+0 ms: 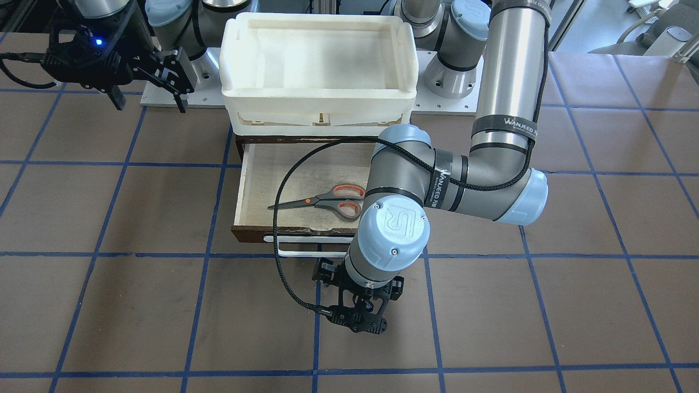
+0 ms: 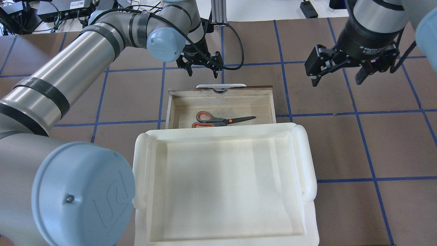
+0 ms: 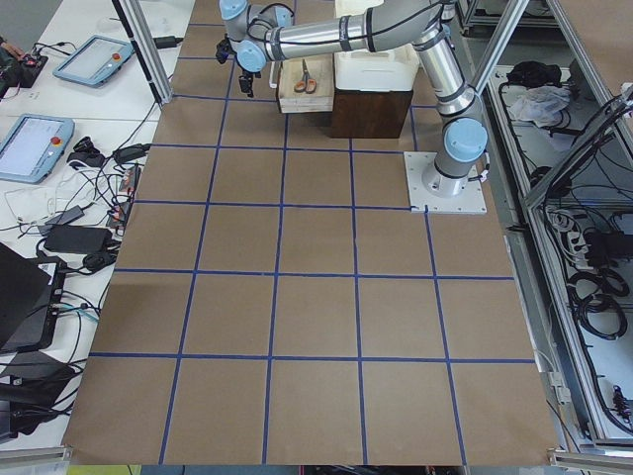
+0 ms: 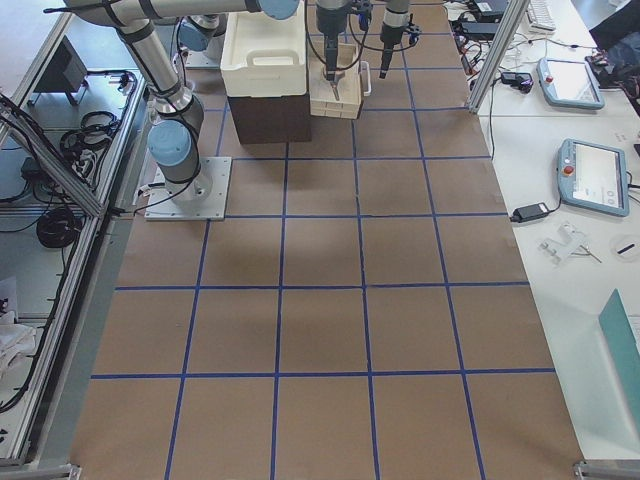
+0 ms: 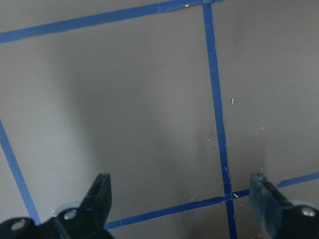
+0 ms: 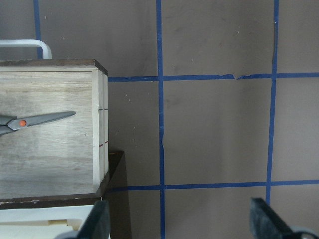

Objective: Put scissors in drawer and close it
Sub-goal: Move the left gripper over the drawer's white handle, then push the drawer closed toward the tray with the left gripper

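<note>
left gripper (image 2: 202, 70): fingers spread wide and holding nothing; it hangs over the brown table with its blue tape grid (image 2: 341, 147), just outside the drawer front.
white bar handle (image 2: 221, 85): just robot-ward of the left gripper, untouched.
shallow rectangular drawer, dark brown wood front, pale plywood inside (image 2: 272, 102): pulled out and open, directly behind the handle from the left gripper.
small scissors, dark grey blades, grey loops lined orange-red (image 2: 223, 120): flat on the drawer floor, further in from the left gripper, with the blades pointing toward the right gripper's side.
white foam tray (image 2: 309, 160): past the scissors, overhanging the drawer's back.
right gripper (image 2: 336, 80): spread open, empty, raised well off to the drawer's side.
step: the scissors are in; only the closing remains.
next move: probably the left gripper lowers to the drawer front and pushes toward the robot, meeting it near the handle's middle so the drawer slides straight.
</note>
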